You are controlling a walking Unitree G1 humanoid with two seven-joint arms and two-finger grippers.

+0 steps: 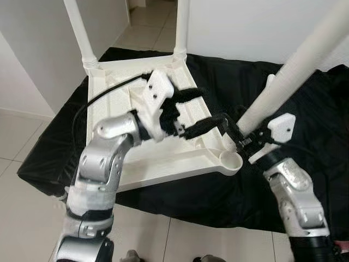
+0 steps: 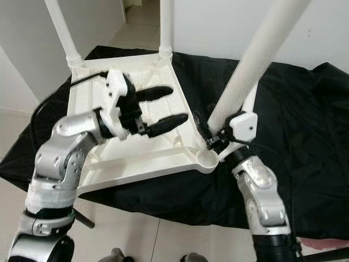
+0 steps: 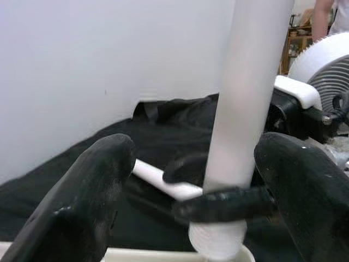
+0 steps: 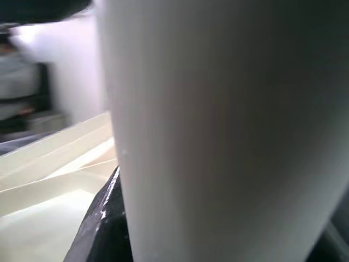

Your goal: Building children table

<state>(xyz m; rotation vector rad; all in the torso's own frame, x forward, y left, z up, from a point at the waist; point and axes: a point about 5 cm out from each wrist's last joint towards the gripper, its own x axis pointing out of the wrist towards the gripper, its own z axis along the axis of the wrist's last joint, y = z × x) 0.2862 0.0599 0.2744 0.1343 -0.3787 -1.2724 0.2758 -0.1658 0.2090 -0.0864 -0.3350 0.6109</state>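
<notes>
A white children's table top [image 1: 158, 164] lies upside down on a black cloth [image 1: 305, 109]. Two white legs [image 1: 80, 33] [image 1: 181, 27] stand in its far corners. My right gripper [image 1: 239, 140] is shut on a third white leg [image 1: 294, 65] close to its lower end. That leg leans to the right, and its threaded end [image 3: 215, 240] sits just above the near-right corner socket [image 1: 232, 160]. My left gripper [image 1: 211, 107] hovers open over the underside of the table top. Its fingers [image 3: 82, 191] point at the held leg, one on each side, not touching it.
Another white rod [image 3: 158, 177] lies on the cloth behind the held leg. White walls [image 1: 32, 49] stand to the left and behind. Tiled floor [image 1: 16, 218] surrounds the cloth. A person's arm [image 3: 322, 16] shows far back.
</notes>
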